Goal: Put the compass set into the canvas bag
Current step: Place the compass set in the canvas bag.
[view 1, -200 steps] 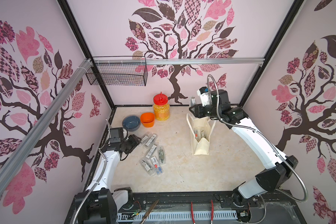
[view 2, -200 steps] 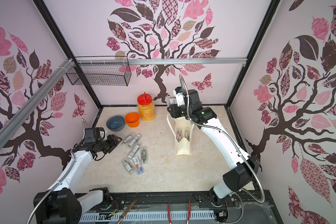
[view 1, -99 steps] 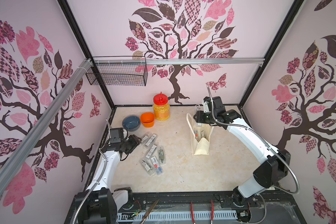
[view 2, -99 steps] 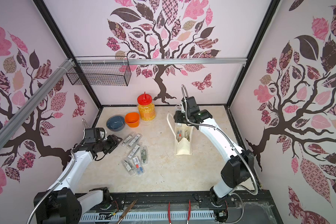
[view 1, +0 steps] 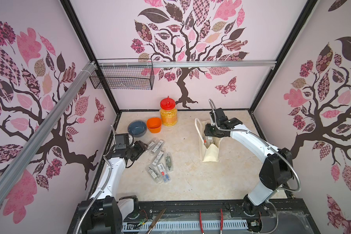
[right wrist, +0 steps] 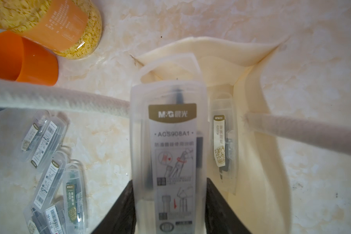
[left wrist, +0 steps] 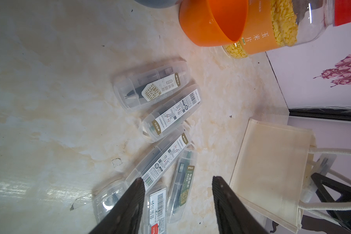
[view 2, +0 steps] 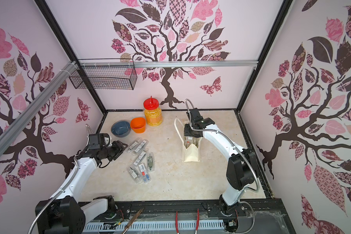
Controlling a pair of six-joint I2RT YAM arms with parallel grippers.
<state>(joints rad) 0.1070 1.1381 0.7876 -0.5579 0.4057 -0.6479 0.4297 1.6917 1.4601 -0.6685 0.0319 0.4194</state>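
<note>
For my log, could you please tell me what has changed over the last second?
The right gripper, shut on a clear plastic compass case, has come down from above the cream-white canvas bag to its open mouth. Nothing was let go. The left gripper stays open near the loose clear cases, which have not moved.

"M&G", "ACS908A1" on compass set case (right wrist: 168,141)

Robot lab booth here, black frame (view 1: 75,30), tree-decal walls (view 1: 190,30) on three sides, aluminium rail (view 1: 211,64) carrying a wire basket (view 1: 122,79), left arm (view 1: 111,176) and right arm (view 1: 249,139) mounted at the marble-look tabletop (view 1: 190,178) front edge.
</note>
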